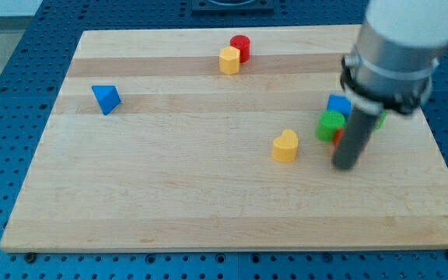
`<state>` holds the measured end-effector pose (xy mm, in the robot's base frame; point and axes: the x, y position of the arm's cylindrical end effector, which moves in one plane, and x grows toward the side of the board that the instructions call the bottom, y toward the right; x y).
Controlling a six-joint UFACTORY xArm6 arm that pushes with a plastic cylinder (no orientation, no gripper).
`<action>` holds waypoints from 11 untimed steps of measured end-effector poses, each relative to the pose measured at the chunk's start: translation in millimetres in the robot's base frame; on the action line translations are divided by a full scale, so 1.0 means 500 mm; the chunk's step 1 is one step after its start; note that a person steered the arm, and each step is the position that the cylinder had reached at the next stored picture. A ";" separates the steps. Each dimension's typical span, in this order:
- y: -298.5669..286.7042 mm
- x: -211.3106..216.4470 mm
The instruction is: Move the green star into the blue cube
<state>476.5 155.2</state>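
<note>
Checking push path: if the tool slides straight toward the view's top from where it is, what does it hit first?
Probably the red block, just above my tip, with the blue cube farther behind it. The red block peeks out beside the rod; depth is unclear.

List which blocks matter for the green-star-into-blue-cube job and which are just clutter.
In play:
- green star, right of the blue cube, partly hidden behind the rod
- blue cube, left of it
- my tip, below both

Lying about:
- yellow heart
- blue triangle
- red cylinder
- yellow block
- red block, mostly hidden behind the rod
</note>
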 end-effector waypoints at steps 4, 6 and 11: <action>0.152 0.146; 0.174 0.017; 0.099 -0.215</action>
<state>369.1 204.5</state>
